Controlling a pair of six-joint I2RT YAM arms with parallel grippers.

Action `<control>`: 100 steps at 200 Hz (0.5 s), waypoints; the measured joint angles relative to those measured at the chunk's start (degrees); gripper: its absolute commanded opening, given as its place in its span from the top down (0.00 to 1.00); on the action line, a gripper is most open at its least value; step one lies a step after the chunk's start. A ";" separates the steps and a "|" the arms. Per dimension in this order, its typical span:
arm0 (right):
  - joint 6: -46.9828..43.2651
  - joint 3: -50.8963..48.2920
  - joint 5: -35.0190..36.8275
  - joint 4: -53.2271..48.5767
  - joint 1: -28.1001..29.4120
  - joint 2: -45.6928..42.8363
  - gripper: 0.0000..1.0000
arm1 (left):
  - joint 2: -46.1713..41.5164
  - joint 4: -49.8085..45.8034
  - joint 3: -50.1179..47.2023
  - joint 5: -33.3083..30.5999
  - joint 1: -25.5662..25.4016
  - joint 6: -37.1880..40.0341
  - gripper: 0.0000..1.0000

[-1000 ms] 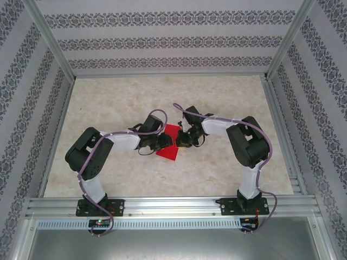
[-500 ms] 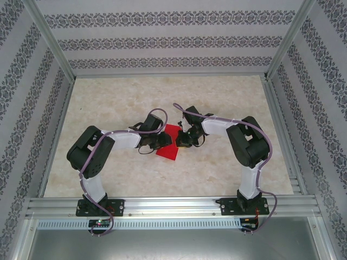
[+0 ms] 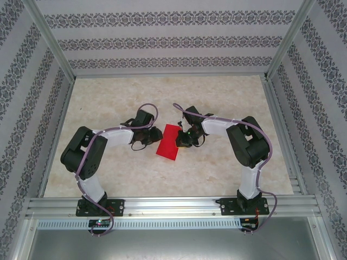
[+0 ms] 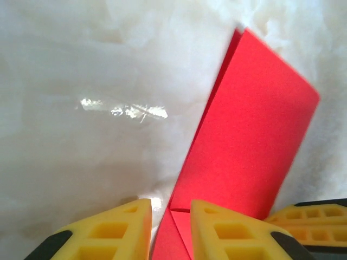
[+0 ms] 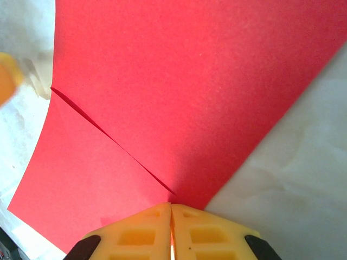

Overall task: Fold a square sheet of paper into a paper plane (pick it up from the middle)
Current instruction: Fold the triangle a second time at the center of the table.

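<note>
Right tool (image 5: 171, 208): together, clamped on the right edge of the paper (image 5: 190, 97). Left tool (image 4: 171, 206): slightly apart, at the paper's left edge. Paper lies folded mid-bench (image 3: 227, 97), between my 2 tools.

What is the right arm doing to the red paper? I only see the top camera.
Observer: Its wrist camera shows the right jaws shut on the edge of the red paper.
Operator: Is it folded yet?
Observer: Yes, a slanting fold edge crosses the sheet near those jaws.
Operator: And the left jaws?
Observer: They stand apart, with red paper showing in the gap.
</note>
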 measured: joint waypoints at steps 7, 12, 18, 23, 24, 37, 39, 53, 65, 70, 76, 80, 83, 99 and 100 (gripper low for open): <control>0.00 0.00 0.00 0.00 0.00 0.00 0.90 | -1.18 -0.02 0.00 0.04 -0.13 0.00 0.73; 0.00 0.00 0.00 0.00 0.00 0.00 0.90 | -2.10 0.00 0.00 0.07 -0.37 0.00 0.74; 0.00 0.00 -0.02 0.00 0.00 0.00 0.90 | -3.28 0.04 0.00 0.13 -0.74 0.00 0.74; 0.00 0.00 -0.02 0.00 0.00 0.00 0.90 | -4.11 0.15 -0.02 0.26 -1.11 0.00 0.74; 0.00 0.00 -0.02 0.00 0.00 0.00 0.90 | -4.20 0.20 -0.02 0.26 -1.16 0.00 0.74; 0.00 0.00 -0.02 0.00 0.00 0.00 0.90 | -5.40 1.01 -0.04 0.70 -2.43 -0.07 0.76; 0.00 0.00 -0.02 0.00 0.00 0.00 0.90 | -5.46 1.09 -0.04 0.74 -2.60 -0.04 0.76; 0.00 0.00 -0.02 0.00 0.00 0.00 0.91 | -5.14 1.81 -0.26 1.14 -4.09 -0.15 0.78; 0.00 0.00 -0.04 0.02 0.00 0.00 0.91 | -4.00 2.47 -0.55 1.36 -5.07 -0.39 0.81; 0.00 0.00 -0.04 0.02 0.00 -0.02 0.90 | -3.37 2.78 -0.68 1.42 -5.31 -0.57 0.83; 0.00 0.00 -0.07 0.02 0.00 -0.02 0.90 | -2.60 2.95 -0.76 1.57 -5.57 -0.66 0.84; 0.00 0.00 -0.09 0.02 0.00 -0.02 0.91 | -1.95 2.99 -0.81 1.73 -5.81 -0.72 0.85; 0.02 0.00 -0.11 0.04 0.00 -0.02 0.91 | -1.57 3.02 -0.81 1.75 -5.88 -0.83 0.85; 0.02 -0.04 -0.17 0.09 0.00 -0.07 0.91 | 0.35 3.04 -0.83 1.99 -5.90 -1.14 0.86; 0.02 -0.04 -0.17 0.07 0.00 -0.07 0.90 | 0.42 3.04 -0.81 1.99 -5.90 -1.14 0.86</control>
